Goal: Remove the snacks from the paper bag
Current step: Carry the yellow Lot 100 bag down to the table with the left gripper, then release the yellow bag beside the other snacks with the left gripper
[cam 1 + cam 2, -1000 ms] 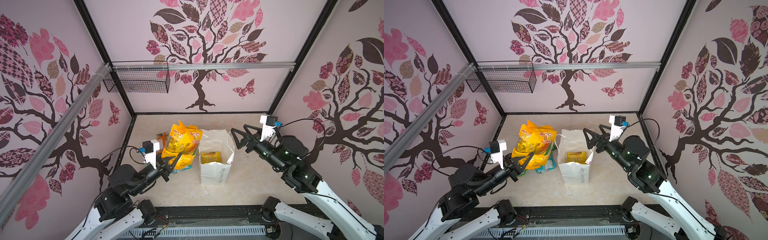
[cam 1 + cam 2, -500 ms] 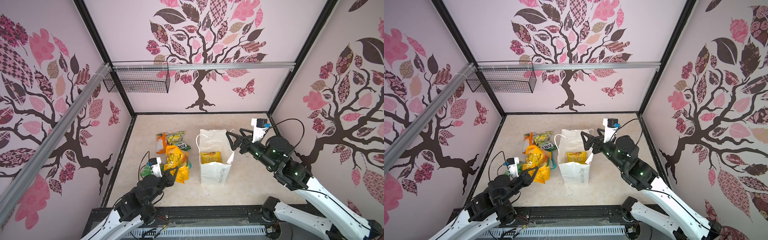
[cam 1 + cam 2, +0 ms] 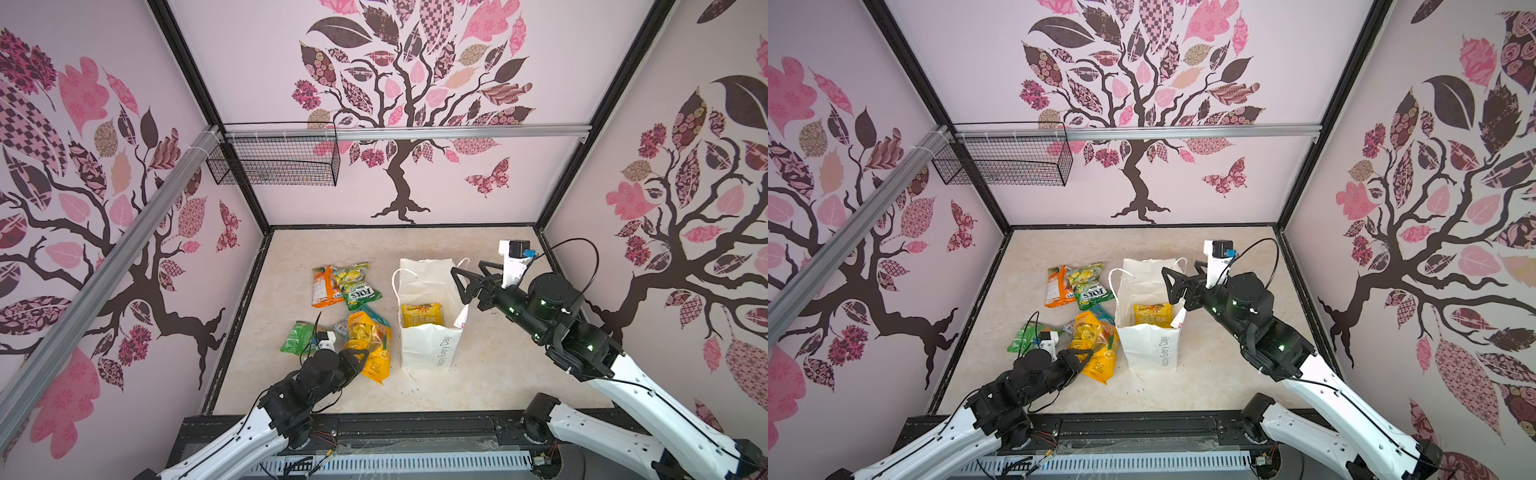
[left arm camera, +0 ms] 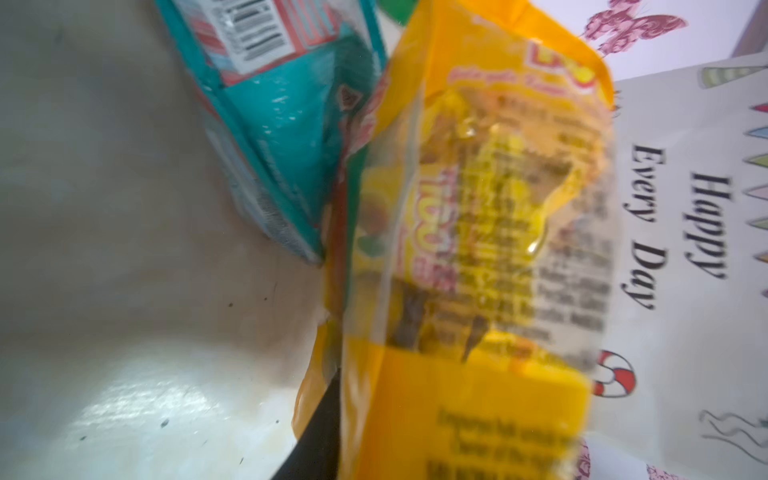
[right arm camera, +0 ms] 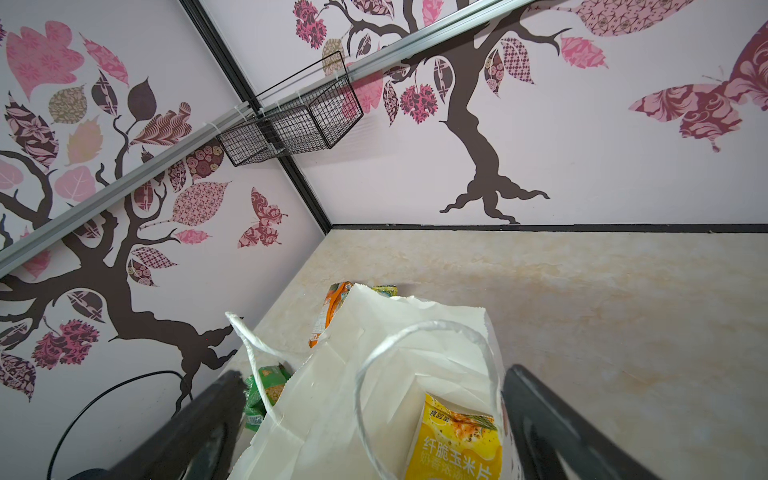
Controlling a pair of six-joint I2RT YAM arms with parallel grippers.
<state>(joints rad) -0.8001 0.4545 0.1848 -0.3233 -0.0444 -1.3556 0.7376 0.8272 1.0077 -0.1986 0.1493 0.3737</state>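
jaws of the right gripper (image 3: 459,286) stand wide apart over the mouth of the paper bag (image 3: 428,349), with one yellow packet (image 3: 420,314) upright inside. best play, i'd say: drop straight in, miss the cord handle (image 5: 415,332) and the thin rim, then pinch the packet's top edge. left gripper (image 3: 360,358), left of the bag, sits against the orange-yellow packet (image 3: 372,345); clamped or loose, can't tell. fox's packet (image 3: 358,293) and others lie left of the bag. bare tabletop (image 3: 498,374) opens right of it.
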